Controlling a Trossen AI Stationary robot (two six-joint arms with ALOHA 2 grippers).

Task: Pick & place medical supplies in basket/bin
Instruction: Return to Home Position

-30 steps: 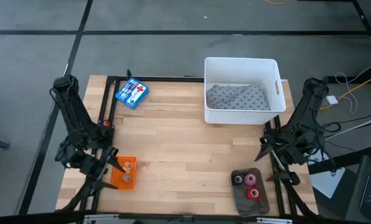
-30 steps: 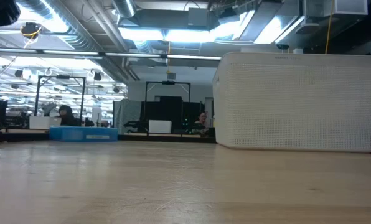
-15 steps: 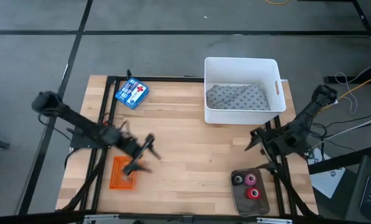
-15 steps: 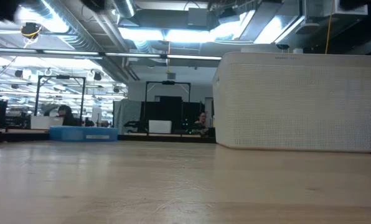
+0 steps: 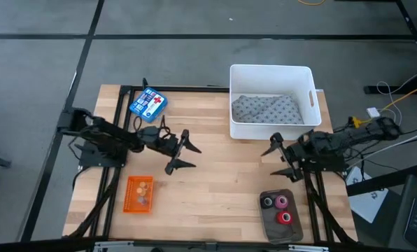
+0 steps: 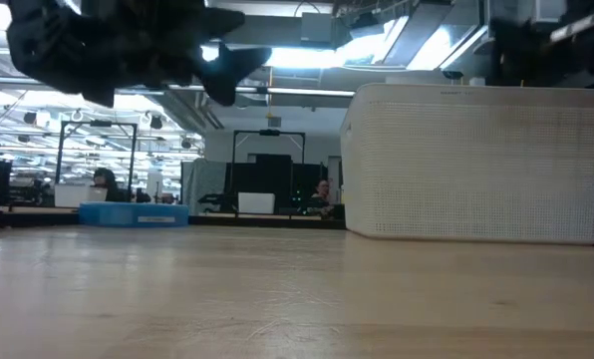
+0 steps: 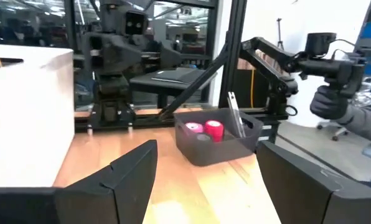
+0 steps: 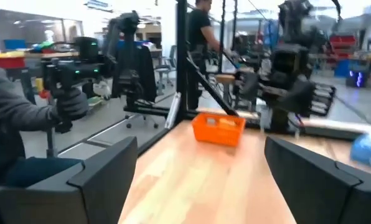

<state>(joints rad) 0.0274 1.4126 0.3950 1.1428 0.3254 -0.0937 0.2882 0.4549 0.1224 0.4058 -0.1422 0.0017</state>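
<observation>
While three tape rolls [image 5: 282, 201] (black, pink, red) sit in a dark tray [image 5: 282, 229] at the high view's lower right, one grey cloth [image 5: 266, 108] lies in the white bin [image 5: 271, 68] upper right, and one orange basket [image 5: 131, 199] sits lower left. The left pincer [image 5: 185, 157] and right pincer [image 5: 270, 154] both gape wide, holding nothing, over the wooden counter [image 5: 222, 175]; a lit workshop lies beyond.

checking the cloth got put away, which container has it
The large deep white plastic tub; the grey patterned cloth lies inside, not in the flat orange plastic tray.
</observation>
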